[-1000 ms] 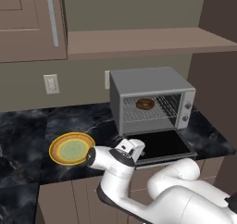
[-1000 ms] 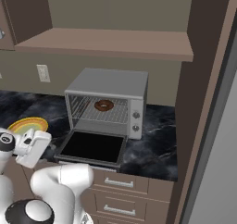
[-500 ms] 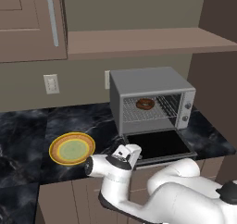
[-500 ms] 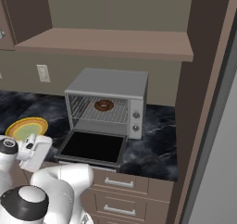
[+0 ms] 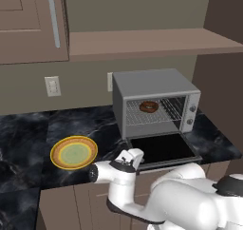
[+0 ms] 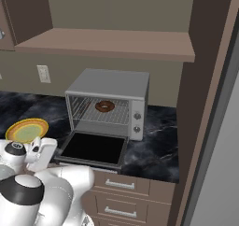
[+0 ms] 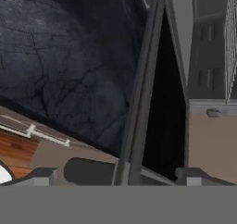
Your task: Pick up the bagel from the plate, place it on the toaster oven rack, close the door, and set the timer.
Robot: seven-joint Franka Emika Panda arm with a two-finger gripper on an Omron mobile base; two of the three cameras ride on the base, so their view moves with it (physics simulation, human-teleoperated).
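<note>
Right, step in hand: closing the door (image 5: pixel 162 149), which lies flat and open over the tabletop (image 5: pixel 28 129) edge.
Bagel: the bagel (image 5: pixel 148 106) sits on the rack (image 5: pixel 153 112) inside the toaster oven (image 5: pixel 154 84), so loading looks done.
Plate: the plate (image 5: pixel 74 153) is bare, well left of the oven.
Claw: my claw (image 7: pixel 118 174) is spread wide, gripping nothing, low by the door's front left corner.
Hand view: the door's edge runs up between my fingertips (image 7: pixel 42 174).
How to do it well: I reckon I should get under the front edge, push up evenly along the hinge arc, and keep clear of the glass.
Risk: a one-corner shove could slip off.
Remaining: timer knobs on the right strip.
</note>
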